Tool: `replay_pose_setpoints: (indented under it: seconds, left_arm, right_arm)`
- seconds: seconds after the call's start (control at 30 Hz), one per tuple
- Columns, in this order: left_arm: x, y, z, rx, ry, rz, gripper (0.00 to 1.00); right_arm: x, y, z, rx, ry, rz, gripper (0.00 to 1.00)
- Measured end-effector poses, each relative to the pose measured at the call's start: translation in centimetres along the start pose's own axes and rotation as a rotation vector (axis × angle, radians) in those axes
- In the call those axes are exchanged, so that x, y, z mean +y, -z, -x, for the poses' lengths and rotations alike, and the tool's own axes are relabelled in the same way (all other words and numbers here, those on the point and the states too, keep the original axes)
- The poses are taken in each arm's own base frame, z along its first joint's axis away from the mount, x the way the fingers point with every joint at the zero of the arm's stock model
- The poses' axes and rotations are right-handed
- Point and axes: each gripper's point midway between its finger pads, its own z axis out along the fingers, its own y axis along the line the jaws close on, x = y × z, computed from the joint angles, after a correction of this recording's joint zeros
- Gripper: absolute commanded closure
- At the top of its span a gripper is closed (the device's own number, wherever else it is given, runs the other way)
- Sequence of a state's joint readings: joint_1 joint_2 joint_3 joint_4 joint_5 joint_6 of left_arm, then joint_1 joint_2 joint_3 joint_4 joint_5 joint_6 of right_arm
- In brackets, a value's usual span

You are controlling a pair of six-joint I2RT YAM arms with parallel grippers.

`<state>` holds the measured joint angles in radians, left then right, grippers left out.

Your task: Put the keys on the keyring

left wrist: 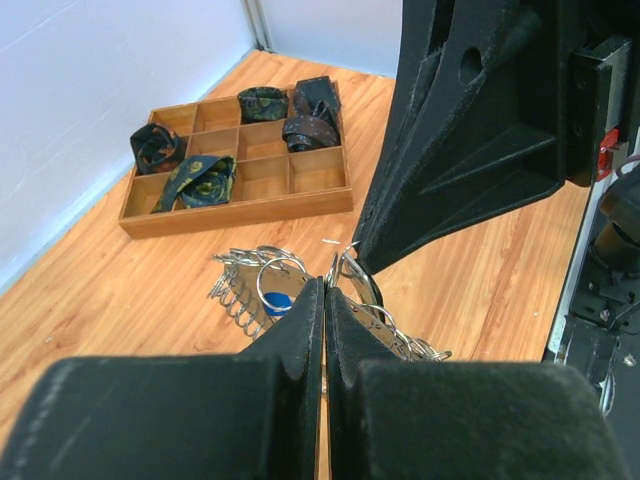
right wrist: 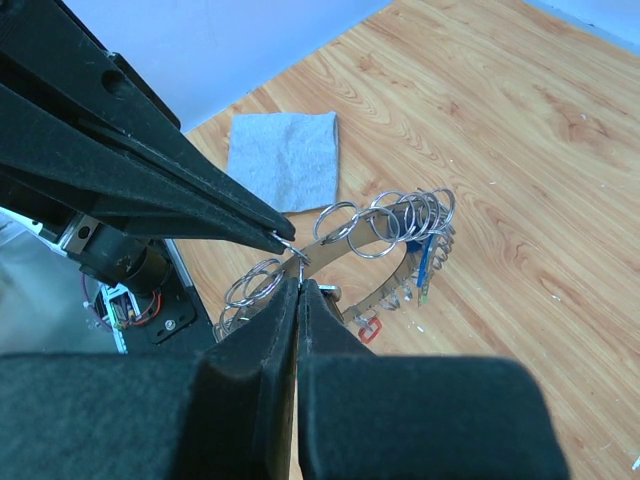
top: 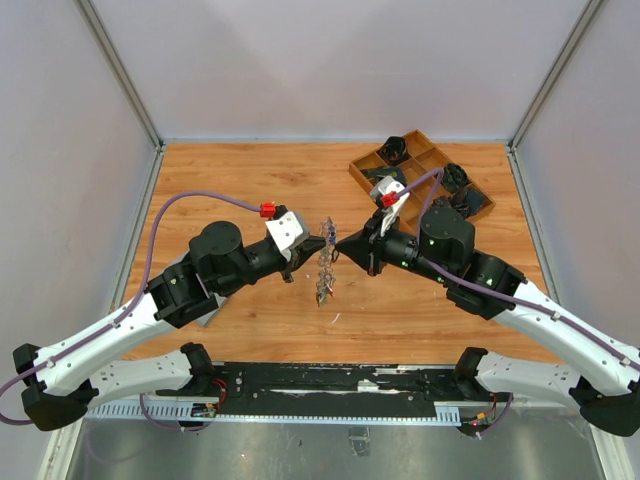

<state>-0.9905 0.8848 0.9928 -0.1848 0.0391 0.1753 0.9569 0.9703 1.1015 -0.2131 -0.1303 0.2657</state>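
Observation:
The keyring (top: 325, 262) is a flat silver band hung with many small wire rings, held up on edge above the table's middle between both grippers. In the right wrist view the keyring (right wrist: 372, 232) carries a blue tag (right wrist: 424, 262) and a red tag (right wrist: 367, 330). My left gripper (top: 318, 243) is shut on one small ring at the band's edge, as its fingertips (right wrist: 262, 225) show. My right gripper (right wrist: 298, 285) is shut on a thin wire ring right beside that ring. In the left wrist view my left gripper (left wrist: 325, 285) is shut, with the keyring (left wrist: 245, 285) beyond it.
A wooden compartment tray (left wrist: 235, 213) holding dark rolled items stands at the back right, also in the top view (top: 358, 176). A grey cloth (right wrist: 283, 160) lies on the table under the left arm. The right gripper's fingers (left wrist: 450, 150) fill the left wrist view's upper right.

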Motion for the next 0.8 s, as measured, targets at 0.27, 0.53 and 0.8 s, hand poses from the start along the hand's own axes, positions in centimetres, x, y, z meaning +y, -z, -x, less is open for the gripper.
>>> replay_pose_setpoints:
  seconds: [0.27,0.53,0.8]
  left_arm:
    - [0.01,0.08,0.09,-0.003,0.0,0.0,0.99]
    - [0.0,0.09,0.12,-0.004,0.0,0.0,0.99]
    - [0.0,0.1,0.14,-0.005,0.0,0.0,0.99]
  right_arm:
    - [-0.1,0.1,0.12,-0.01,-0.001,-0.003,0.99]
    - [-0.04,0.07,0.29,-0.017,-0.006,-0.001,0.99]
    - [-0.05,0.06,0.43,-0.022,-0.012,-0.003,0.99]
